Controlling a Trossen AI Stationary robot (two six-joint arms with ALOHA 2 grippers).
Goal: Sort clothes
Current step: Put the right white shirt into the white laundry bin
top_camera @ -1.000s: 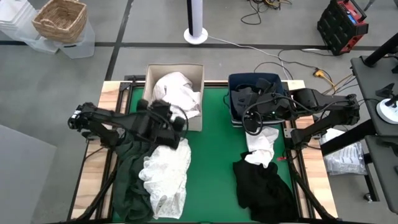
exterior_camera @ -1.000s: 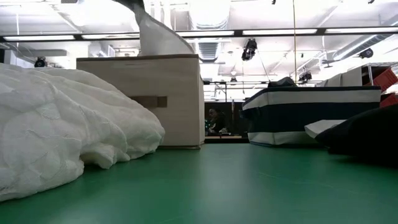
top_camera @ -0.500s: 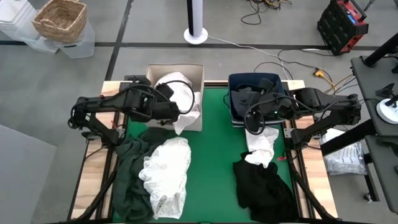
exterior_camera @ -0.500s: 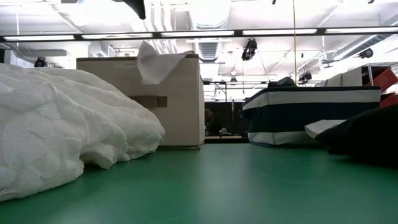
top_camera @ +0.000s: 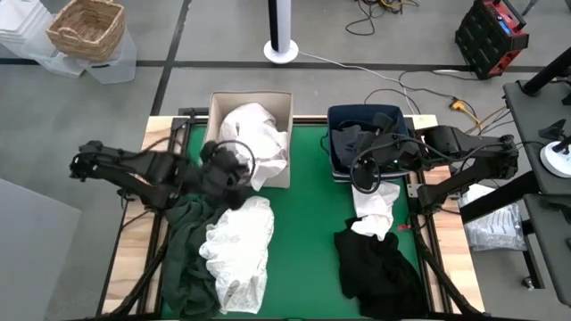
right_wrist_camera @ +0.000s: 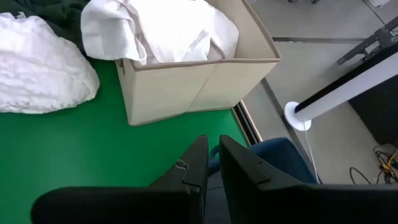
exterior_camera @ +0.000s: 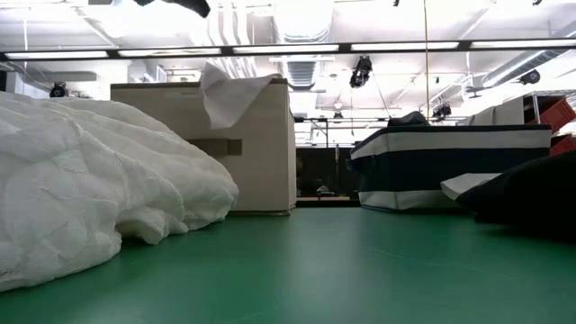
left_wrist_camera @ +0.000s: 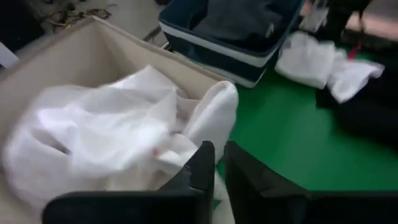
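A beige fabric box (top_camera: 284, 100) holds white clothes (top_camera: 254, 132). One white flap (exterior_camera: 229, 90) hangs over the box's near wall. On the green mat lie a white lacy garment (top_camera: 236, 250), a dark green garment (top_camera: 186, 254), a smaller white garment (top_camera: 375, 209) and a black garment (top_camera: 379, 263). A navy bin (top_camera: 332, 152) holds dark clothes (top_camera: 361, 134). My left gripper (top_camera: 234, 166) hovers by the box's near left corner, shut and holding nothing (left_wrist_camera: 219, 163). My right gripper (top_camera: 361, 171) waits shut at the bin's near edge (right_wrist_camera: 213, 155).
Bare green mat (top_camera: 312, 223) runs down the middle between the two piles of clothes. The box and the bin stand side by side at the far edge. Off the table are a wicker basket (top_camera: 86, 27), a white post (top_camera: 282, 36) and cables on the floor.
My left gripper rose over the beige box, then drew back toward the table's near left. The white garment that hung taut from it has fallen into the box, with one flap folded over the near wall. The right arm has kept still.
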